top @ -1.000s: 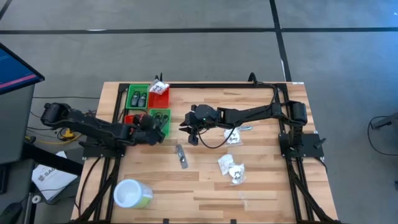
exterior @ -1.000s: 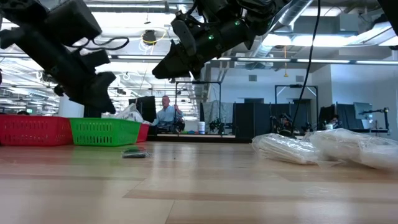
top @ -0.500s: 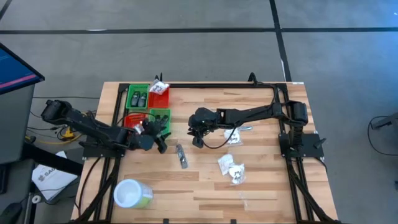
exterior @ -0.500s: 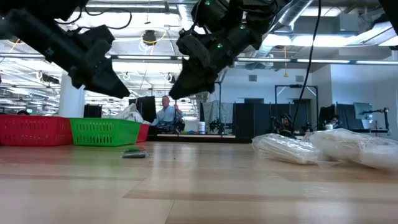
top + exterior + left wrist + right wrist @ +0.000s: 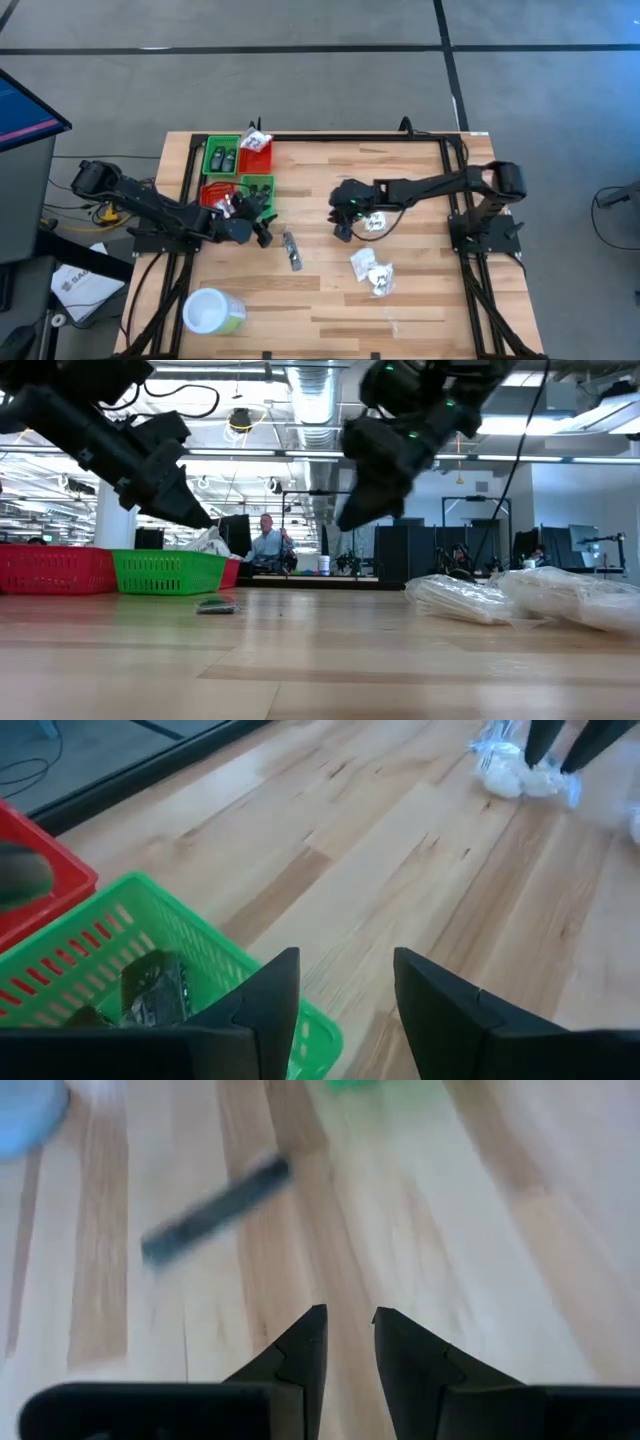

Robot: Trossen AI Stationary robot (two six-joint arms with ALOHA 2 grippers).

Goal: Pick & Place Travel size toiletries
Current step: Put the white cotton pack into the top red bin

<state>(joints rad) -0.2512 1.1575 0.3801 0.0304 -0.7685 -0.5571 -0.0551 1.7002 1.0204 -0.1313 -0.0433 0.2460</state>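
A slim dark tube (image 5: 291,250) lies flat on the wood between my two grippers and also shows in the low view (image 5: 215,605). White crinkly packets (image 5: 375,222) (image 5: 362,262) (image 5: 382,282) lie on the right half of the table. More dark toiletries sit in the green bin (image 5: 150,985). My left gripper (image 5: 262,224) (image 5: 345,990) hovers open just past that bin's near right corner, nothing between its fingers. My right gripper (image 5: 342,226) (image 5: 348,1330) hangs above the table left of the nearest packet. Its fingers stand a narrow gap apart with nothing between them.
Small green and red bins (image 5: 222,157) (image 5: 255,152) (image 5: 213,190) (image 5: 257,188) cluster at the far left. A big green tub with a white lid (image 5: 210,312) stands near the front left corner. Bare wood lies around the tube and along the near edge.
My right gripper has drawn back from the bins toward the table's right edge, sinking a little and rolling, and now hangs beside the nearest packet. My left gripper has shifted slightly toward the table's right past the green bin and tipped up from pointing steeply down.
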